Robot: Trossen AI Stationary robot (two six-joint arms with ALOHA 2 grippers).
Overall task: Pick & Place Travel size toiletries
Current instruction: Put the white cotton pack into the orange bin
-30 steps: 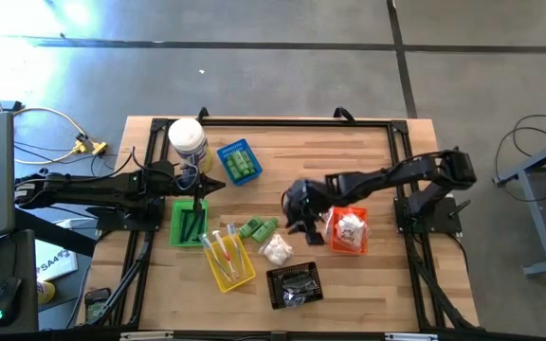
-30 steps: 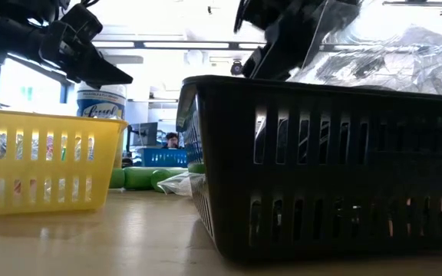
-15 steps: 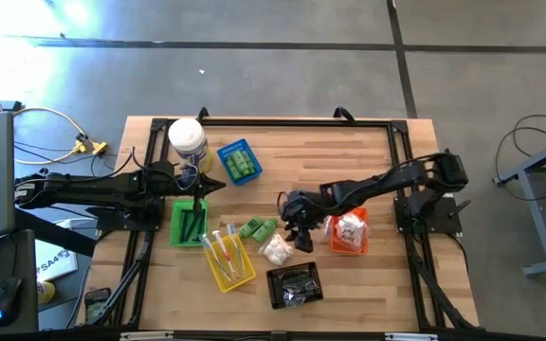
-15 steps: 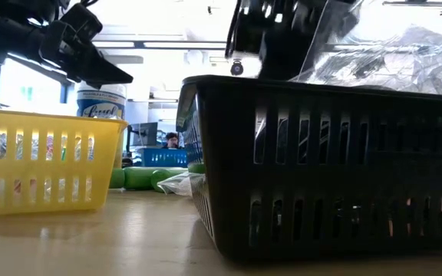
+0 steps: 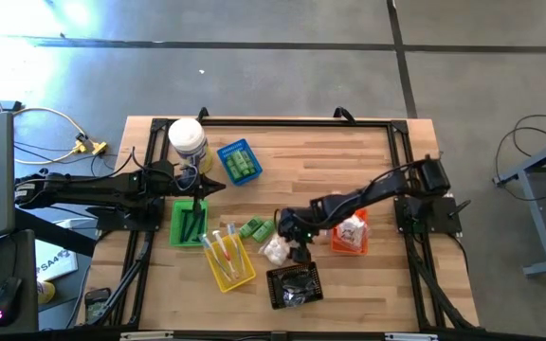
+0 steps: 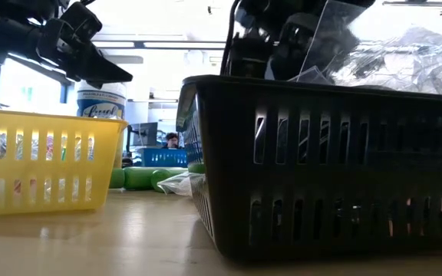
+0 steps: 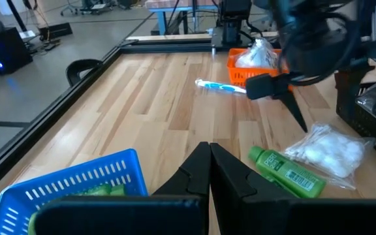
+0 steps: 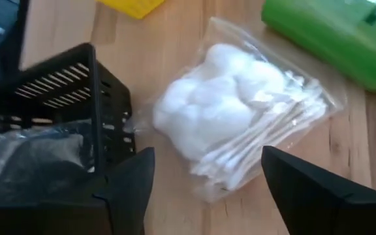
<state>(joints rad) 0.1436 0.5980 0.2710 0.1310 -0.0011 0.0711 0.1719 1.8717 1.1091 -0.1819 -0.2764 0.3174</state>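
A white puffy packet of cotton balls and swabs lies flat on the wooden table, beside the black basket. My right gripper hangs open just above it, slanting down, with one finger on either side of the packet's near end. In the high view the gripper stands right of the packet. Two green bottles lie on their sides just beyond. My left gripper is shut and holds nothing, above the green basket.
Baskets ring the spot: black with clear-wrapped items, yellow with wrapped sticks, orange with white packets, and blue with green bottles. A white jar stands at the far left. A toothbrush lies on the wood.
My right gripper has moved down and toward the table's near edge, from beside the orange basket to just over the white packet, rolling as it went. The packet and bottles have kept still.
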